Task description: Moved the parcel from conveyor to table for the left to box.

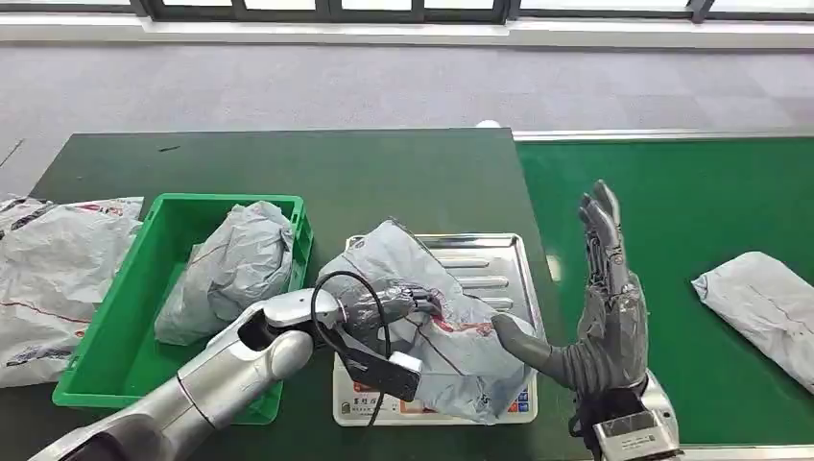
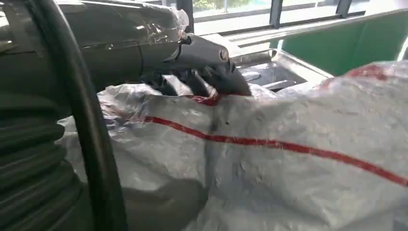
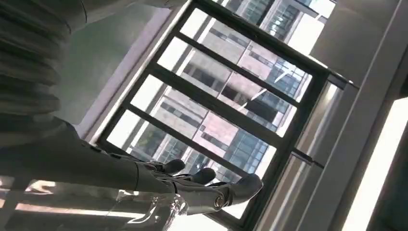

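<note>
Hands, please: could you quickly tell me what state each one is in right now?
Left hand: gripping the grey parcel that lies on the metal tray.
Right hand: open, fingers raised and apart, holding nothing.

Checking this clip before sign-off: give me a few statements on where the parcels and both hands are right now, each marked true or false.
1. The left hand grips the parcel on the tray. True.
2. The right hand holds a parcel. False: it is raised with its fingers apart and holds nothing.
3. The green bin has a parcel in it. True.
4. The conveyor carries no parcel. False: one parcel lies on it, off to the right.
5. The metal tray sits on the conveyor. False: it sits on the dark green table, between the bin and the conveyor.
</note>
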Controlling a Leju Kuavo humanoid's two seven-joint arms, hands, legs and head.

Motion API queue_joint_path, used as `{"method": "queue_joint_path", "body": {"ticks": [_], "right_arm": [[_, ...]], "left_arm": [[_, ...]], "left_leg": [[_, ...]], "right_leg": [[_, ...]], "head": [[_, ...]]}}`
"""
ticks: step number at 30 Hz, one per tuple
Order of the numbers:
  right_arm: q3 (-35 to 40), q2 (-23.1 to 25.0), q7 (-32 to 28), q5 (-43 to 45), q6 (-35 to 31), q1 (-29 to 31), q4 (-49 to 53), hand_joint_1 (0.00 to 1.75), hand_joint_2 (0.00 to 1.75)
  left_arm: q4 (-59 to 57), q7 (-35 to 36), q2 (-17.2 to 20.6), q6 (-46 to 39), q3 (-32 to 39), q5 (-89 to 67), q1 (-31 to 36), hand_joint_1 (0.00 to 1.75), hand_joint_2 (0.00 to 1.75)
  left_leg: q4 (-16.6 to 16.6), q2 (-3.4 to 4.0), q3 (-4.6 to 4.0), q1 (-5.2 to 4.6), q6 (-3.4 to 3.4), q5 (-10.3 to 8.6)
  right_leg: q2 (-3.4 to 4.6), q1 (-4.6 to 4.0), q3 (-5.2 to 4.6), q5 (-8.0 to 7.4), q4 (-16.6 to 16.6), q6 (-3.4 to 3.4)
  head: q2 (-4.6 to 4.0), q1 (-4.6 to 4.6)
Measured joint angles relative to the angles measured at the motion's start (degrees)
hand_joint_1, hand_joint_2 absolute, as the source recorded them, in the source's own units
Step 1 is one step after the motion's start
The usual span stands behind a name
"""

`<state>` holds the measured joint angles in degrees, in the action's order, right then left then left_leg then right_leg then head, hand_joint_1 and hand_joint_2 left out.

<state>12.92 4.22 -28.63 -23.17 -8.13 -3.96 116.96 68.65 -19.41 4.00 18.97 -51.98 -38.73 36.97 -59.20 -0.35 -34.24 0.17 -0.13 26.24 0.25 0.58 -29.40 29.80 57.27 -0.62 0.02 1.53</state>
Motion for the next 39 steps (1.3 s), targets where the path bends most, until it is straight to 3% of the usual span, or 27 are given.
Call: {"method": "queue_joint_path", "body": {"ticks": [27,31,39], "right_arm": [[0.0,0.0,-1.0,0.3,-1.2,-0.2,-1.0,0.00,1.75],[0.0,0.0,-1.2,-0.3,-2.0,-1.6,-0.9,0.00,1.75],[0.0,0.0,-1.0,-1.4,-2.1,-3.4,1.0,0.00,1.75]], "left_arm": [[-4.8,-0.8,-1.6,-5.5,0.0,-1.2,-1.2,1.75,1.75],[-2.6,2.0,-1.7,-13.1,1.2,-2.4,-3.5,1.75,1.75],[14.0,6.4,-1.7,-31.7,12.8,-7.3,-10.8,1.75,1.75]], "left_leg": [[0.0,0.02,0.01,0.00,0.00,0.00],[0.0,0.01,0.00,0.00,0.00,0.00],[0.0,0.03,-0.06,0.01,0.00,0.01]], "right_leg": [[0.00,0.00,0.00,0.00,0.0,0.00],[0.00,0.00,0.00,0.00,0.0,0.00],[0.01,-0.01,-0.06,0.02,0.0,0.01]], "head": [[0.00,0.00],[0.00,-0.02],[0.00,0.00]]}}
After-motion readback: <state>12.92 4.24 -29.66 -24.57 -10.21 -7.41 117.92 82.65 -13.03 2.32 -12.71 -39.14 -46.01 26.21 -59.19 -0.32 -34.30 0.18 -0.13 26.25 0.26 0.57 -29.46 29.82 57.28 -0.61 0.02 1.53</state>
